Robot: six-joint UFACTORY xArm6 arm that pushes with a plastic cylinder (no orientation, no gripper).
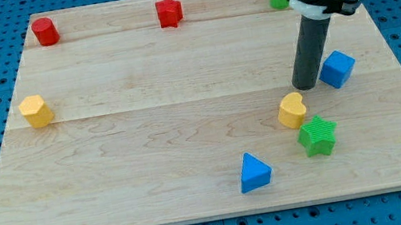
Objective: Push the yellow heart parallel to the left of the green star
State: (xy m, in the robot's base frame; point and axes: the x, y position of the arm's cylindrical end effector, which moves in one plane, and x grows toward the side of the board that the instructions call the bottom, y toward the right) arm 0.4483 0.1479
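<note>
On the wooden surface [148, 137], the blue triangle [254, 172] lies nearest. The green star [318, 136] follows; the yellow heart [292, 110] touches it at ten o'clock. My tip [308, 86] stands just beyond the heart at one o'clock, blue cube [336, 69] beside. No hand shows.

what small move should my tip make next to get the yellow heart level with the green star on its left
Probably slide my tip a little toward the view's bottom into the yellow heart. The tip sits just above the heart, slightly to the view's right. The heart lies up and left of the green star, almost touching it, so a short nudge down and slightly left should bring it level beside the star.
</note>
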